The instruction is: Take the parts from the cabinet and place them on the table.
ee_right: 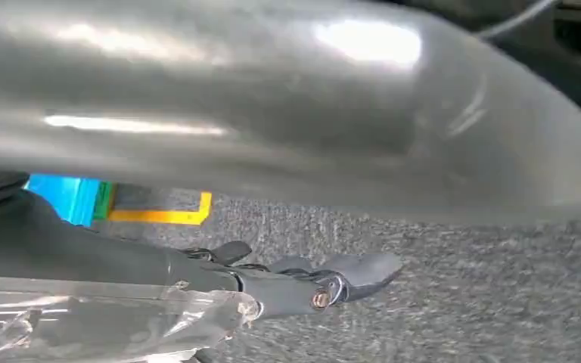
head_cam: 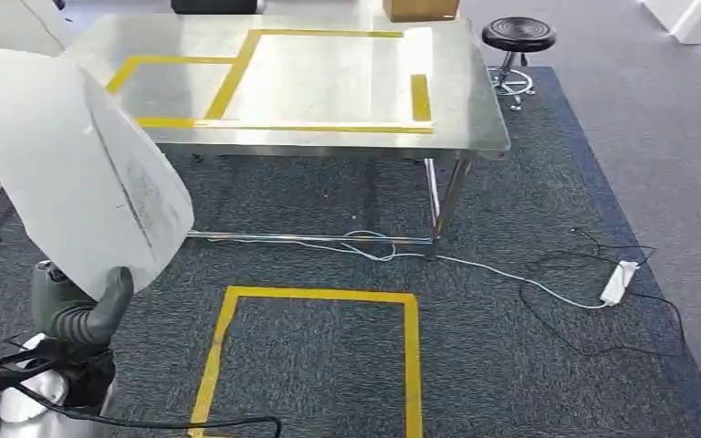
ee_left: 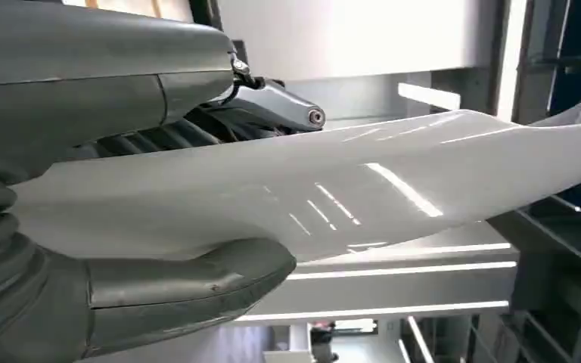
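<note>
One part [head_cam: 73, 164], a broad white curved panel, is already in the left robot hand [head_cam: 82, 310], which grasps its lower edge with thumb on one face and fingers on the other; the panel rises up and to the left of the hand, long axis tilted steeply. The bench [head_cam: 475, 109] with its yellow tape outline lies ahead and to the right, well apart, across the yellow floor marking [head_cam: 411, 356]. The left arm is the one to carry it forward. The right robot hand [ee_right: 325, 283] hangs over the carpet; whether it is clenched I cannot tell
</note>
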Motion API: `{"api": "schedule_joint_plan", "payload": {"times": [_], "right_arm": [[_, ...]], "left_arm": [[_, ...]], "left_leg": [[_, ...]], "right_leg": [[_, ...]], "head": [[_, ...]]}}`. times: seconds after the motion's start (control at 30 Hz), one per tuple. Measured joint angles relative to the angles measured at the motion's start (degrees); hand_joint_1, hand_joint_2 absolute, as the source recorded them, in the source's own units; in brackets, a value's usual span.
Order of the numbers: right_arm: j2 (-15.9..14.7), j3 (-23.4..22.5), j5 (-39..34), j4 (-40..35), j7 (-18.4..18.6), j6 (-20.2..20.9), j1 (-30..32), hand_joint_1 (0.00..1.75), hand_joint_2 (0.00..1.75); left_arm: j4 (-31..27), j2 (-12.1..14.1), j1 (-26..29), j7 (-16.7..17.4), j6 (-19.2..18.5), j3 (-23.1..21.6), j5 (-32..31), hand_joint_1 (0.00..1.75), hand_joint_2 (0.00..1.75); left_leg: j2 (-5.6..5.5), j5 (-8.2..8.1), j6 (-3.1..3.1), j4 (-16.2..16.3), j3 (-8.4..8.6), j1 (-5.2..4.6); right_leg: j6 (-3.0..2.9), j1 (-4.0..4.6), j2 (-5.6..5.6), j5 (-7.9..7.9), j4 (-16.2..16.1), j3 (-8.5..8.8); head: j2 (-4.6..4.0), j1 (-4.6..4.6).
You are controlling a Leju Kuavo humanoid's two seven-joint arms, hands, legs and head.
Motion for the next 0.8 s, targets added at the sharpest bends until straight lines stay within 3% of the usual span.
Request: {"api": "schedule_joint_plan", "payload": {"times": [0.03, 0.07, 0.1, 0.23, 0.3, 0.33, 0.37, 0.4, 0.47, 0.53, 0.57, 0.6, 0.67, 0.77, 0.8], "right_arm": [[0.0, 0.0, 0.0, 0.0, -0.1, 0.2, 0.0, 0.00, 0.00], [0.0, 0.0, 0.1, 0.0, -0.1, 0.1, 0.2, 0.00, 0.00], [0.0, 0.0, 0.0, 0.0, 0.0, 0.1, 0.2, 0.00, 0.00], [0.0, 0.0, 0.0, 0.0, 0.0, 0.1, 0.2, 0.00, 0.00], [0.0, -0.1, -0.3, 0.1, 0.2, 0.0, 0.1, 0.00, 0.00], [0.0, -0.3, -0.4, 0.2, 0.6, -0.4, 0.1, 0.00, 0.00], [0.0, -0.3, -0.3, 0.2, 0.8, -0.5, 0.1, 0.00, 0.00], [0.0, -0.3, -0.2, 0.2, 1.0, -0.5, 0.1, 0.00, 0.00], [0.0, -0.3, 0.0, 0.3, 1.3, -0.6, 0.0, 0.00, 0.00], [0.0, -0.3, 0.0, 0.3, 1.6, -0.6, 0.0, 0.00, 0.00], [0.0, -0.3, 0.0, 0.3, 1.6, -0.6, 0.0, 0.00, 0.00], [0.0, -0.3, 0.0, 0.3, 1.7, -0.6, 0.0, 0.00, 0.00], [0.0, -0.3, 0.0, 0.3, 1.9, -0.7, 0.0, 0.00, 0.00], [0.0, -0.3, 0.1, 0.3, 2.2, -0.7, 0.0, 0.00, 0.00], [0.0, -0.3, 0.1, 0.3, 2.2, -0.7, 0.0, 0.00, 0.00]], "left_arm": [[-0.1, 0.0, -0.1, 0.1, 0.1, 0.0, 0.0, 1.75, 1.75], [-0.1, -0.1, -0.2, 0.2, 0.1, 0.0, 0.0, 1.75, 1.75], [-0.1, -0.2, -0.1, 0.5, 0.1, -0.1, -0.1, 1.75, 1.75], [-0.1, -0.2, -0.1, 0.5, 0.1, -0.1, -0.1, 1.75, 1.75], [-0.1, -0.2, 0.0, 0.6, 0.1, -0.1, -0.1, 1.75, 1.75], [-0.1, -0.2, 0.1, 0.9, 0.2, -0.1, -0.4, 1.75, 1.75], [-0.1, -0.2, 0.1, 1.0, 0.2, -0.1, -0.5, 1.75, 1.75], [-0.1, -0.2, 0.1, 1.4, 0.3, -0.1, -0.5, 1.75, 1.75], [-0.1, -0.3, 0.0, 2.0, 0.5, -0.1, -0.7, 1.75, 1.75], [-0.1, -0.3, 0.0, 2.2, 0.8, -0.1, -0.7, 1.75, 1.75], [-0.1, -0.3, 0.0, 2.4, 0.8, -0.1, -0.9, 1.75, 1.75], [-0.1, -0.3, 0.0, 2.5, 0.9, -0.2, -0.9, 1.75, 1.75], [-0.1, -0.3, -0.1, 2.6, 0.9, -0.2, -0.9, 1.75, 1.75], [-0.1, -0.3, -0.1, 2.7, 0.9, -0.4, -1.0, 1.75, 1.75], [-0.1, -0.3, -0.1, 2.8, 1.0, -0.5, -1.0, 1.75, 1.75]], "left_leg": [[-0.66, -0.01, 0.24, 0.0, 0.00, 0.12], [-1.00, 0.09, 0.55, 0.0, -0.04, 0.16], [-1.27, 0.08, 0.71, 0.0, -0.07, 0.16], [-1.35, 0.08, 0.73, 0.0, -0.10, 0.16], [-2.07, 0.06, 0.78, 0.0, -0.12, 0.15], [-3.49, -0.06, 0.58, 0.1, 0.23, 0.25], [-3.72, -0.17, 0.37, 0.1, 0.42, 0.34], [-3.88, -0.28, -0.03, 0.1, 0.45, 0.21], [-4.15, -0.26, -0.68, 0.4, 0.09, -0.05], [-4.11, -0.01, 1.29, 0.5, -0.09, -0.12], [-4.11, -0.06, 1.65, 0.4, -0.06, -0.12], [-4.08, 0.09, 1.57, 0.2, -0.03, -0.10], [-4.08, 0.35, 1.08, -0.1, 0.01, -0.01], [-4.08, 0.53, -0.97, -0.6, 0.04, 0.26], [-4.08, 0.48, -1.24, -0.6, 0.03, 0.33]], "right_leg": [[0.31, -0.07, 3.67, -1.47, 1.9, -0.63], [0.40, -0.18, 5.38, -3.58, 5.7, -2.33], [0.48, -0.18, 6.12, -5.24, 9.3, -4.07], [0.49, -0.18, 6.24, -5.62, 10.2, -4.51], [0.59, -0.15, 6.72, -7.64, 15.8, -7.50], [0.41, -0.36, 6.79, -1.63, 10.0, -6.07], [0.40, -0.50, 6.93, 0.98, 4.7, -3.57], [0.51, -0.72, 7.80, 1.68, 0.8, -1.85], [-0.33, -0.60, 8.11, 1.59, 0.2, -1.56], [-0.31, -0.63, 8.19, 1.91, 0.1, -1.73], [-0.41, -0.56, 8.22, 1.95, 0.1, -1.79], [-0.56, -0.46, 8.25, 1.96, 0.1, -1.84], [-0.99, -0.34, 8.22, 1.99, 0.1, -1.97], [-1.24, -0.16, 8.18, 1.98, 0.2, -2.13], [-1.29, -0.11, 8.18, 2.00, 0.2, -2.14]], "head": [[0.00, 0.46], [0.00, 0.66], [0.00, 0.74], [0.00, 0.74], [0.00, 0.76], [0.00, 0.72], [0.00, 0.79], [0.00, 0.81], [0.00, 0.70], [0.00, 0.68], [0.00, 0.79], [0.00, 0.72], [0.00, 0.74], [0.00, 0.76], [0.00, 0.76]]}}
